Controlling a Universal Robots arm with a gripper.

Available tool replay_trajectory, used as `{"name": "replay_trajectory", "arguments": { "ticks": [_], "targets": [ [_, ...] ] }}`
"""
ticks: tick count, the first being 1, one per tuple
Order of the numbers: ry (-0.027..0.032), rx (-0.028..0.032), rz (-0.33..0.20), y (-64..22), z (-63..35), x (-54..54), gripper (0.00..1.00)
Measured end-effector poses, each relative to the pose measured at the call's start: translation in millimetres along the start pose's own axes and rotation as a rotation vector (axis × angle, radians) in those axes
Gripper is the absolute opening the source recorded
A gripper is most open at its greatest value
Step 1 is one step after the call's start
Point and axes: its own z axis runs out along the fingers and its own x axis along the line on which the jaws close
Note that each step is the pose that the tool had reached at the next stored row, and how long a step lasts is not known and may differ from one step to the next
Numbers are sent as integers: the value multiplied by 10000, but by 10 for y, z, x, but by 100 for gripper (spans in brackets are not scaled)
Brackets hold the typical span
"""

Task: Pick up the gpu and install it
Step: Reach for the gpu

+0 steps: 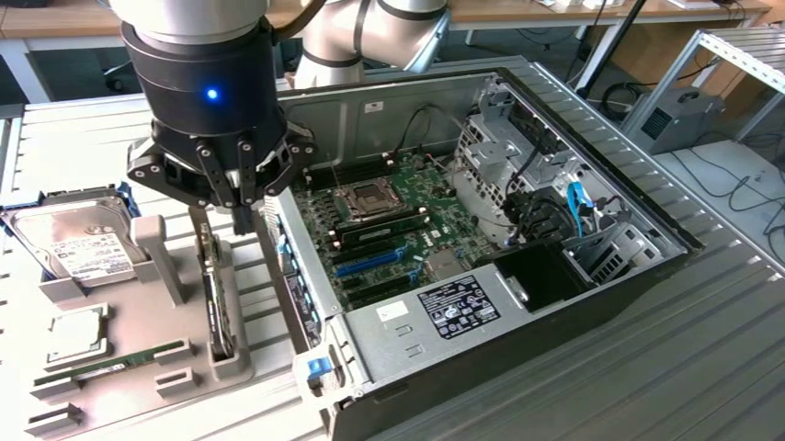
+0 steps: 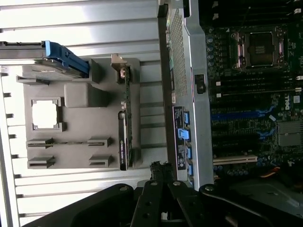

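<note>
Gpu [image 1: 217, 308] stands on its long edge in a slot of the grey holder [image 1: 153, 312], on the holder's side nearest the PC case [image 1: 576, 156]. It's thin and dark, w/ a metal bracket at the far end. Not lifted, not in the case.

Gripper [image 1: 243, 220] hangs just above the gpu's far end, over the gap btwn holder and case wall. Fingers are pinched together w/ nothing btwn them, and no contact w/ the card can be made out. In the wrist view the card [image 2: 124, 137] sits upright in its slot, w/ the fingertips [image 2: 158, 166] apart from it, nearer the case's side.

Other parts on the holder, toward the exterior view's left:
- silver hard drive [image 1: 76, 243] w/ white label, propped at a tilt
- square CPU chip [image 1: 76, 333] lying flat in its recess
- slim green memory stick [image 1: 113, 361] in a low slot

Case lies open on its side on the ribbed metal table [image 1: 687, 367], to the exterior view's right of the holder. Motherboard [image 1: 405, 216] is exposed, CPU socket [image 1: 368, 197] near its middle, blue and black expansion slots [image 1: 368, 266] below the socket
</note>
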Motion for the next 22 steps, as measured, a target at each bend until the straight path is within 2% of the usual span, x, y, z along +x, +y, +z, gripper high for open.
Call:
{"name": "replay_trajectory", "arguments": {
  "ticks": [22],
  "targets": [
    [-7,86,-2,-159,0,-12,11]
  ]
}}
